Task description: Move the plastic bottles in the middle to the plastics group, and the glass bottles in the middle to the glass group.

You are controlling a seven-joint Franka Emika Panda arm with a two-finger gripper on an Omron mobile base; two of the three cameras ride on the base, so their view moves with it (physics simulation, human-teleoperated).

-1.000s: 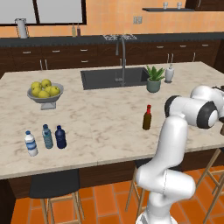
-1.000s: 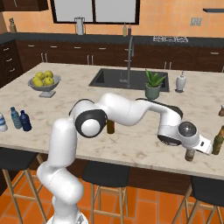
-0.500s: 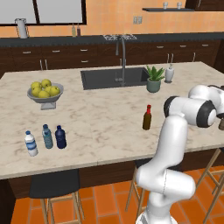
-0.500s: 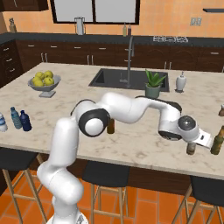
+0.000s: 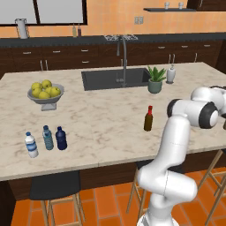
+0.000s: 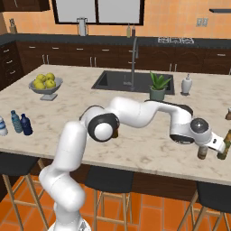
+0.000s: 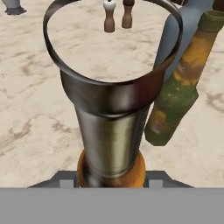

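Note:
The slim brown bottle with a red cap (image 5: pixel 148 118) stands alone mid-counter. At the counter's left end the squat navy bottle (image 5: pixel 61 138) stands beside the teal water bottle (image 5: pixel 47 137) and the clear one (image 5: pixel 31 145). My gripper (image 6: pixel 213 143) holds one of two small glass bottles near the front right edge, the dark brown one (image 6: pixel 203 152), beside the olive one (image 6: pixel 223 144). In the hand view the brown bottle (image 7: pixel 111 127) rises right in front of the camera between the fingers; the olive bottle (image 7: pixel 175 100) stands just to its right.
A bowl of yellow fruit (image 5: pixel 45 95) sits at the back left. The sink (image 5: pixel 117 78), a potted plant (image 5: pixel 154 81) and a soap dispenser (image 5: pixel 171 74) line the far side. Two small shaker-like items (image 7: pixel 109 17) stand farther off. Stools (image 6: pixel 108 180) stand under the front edge.
The hand has slid a little to the right, carrying the brown bottle closer to the olive one. The other bottles have not moved.

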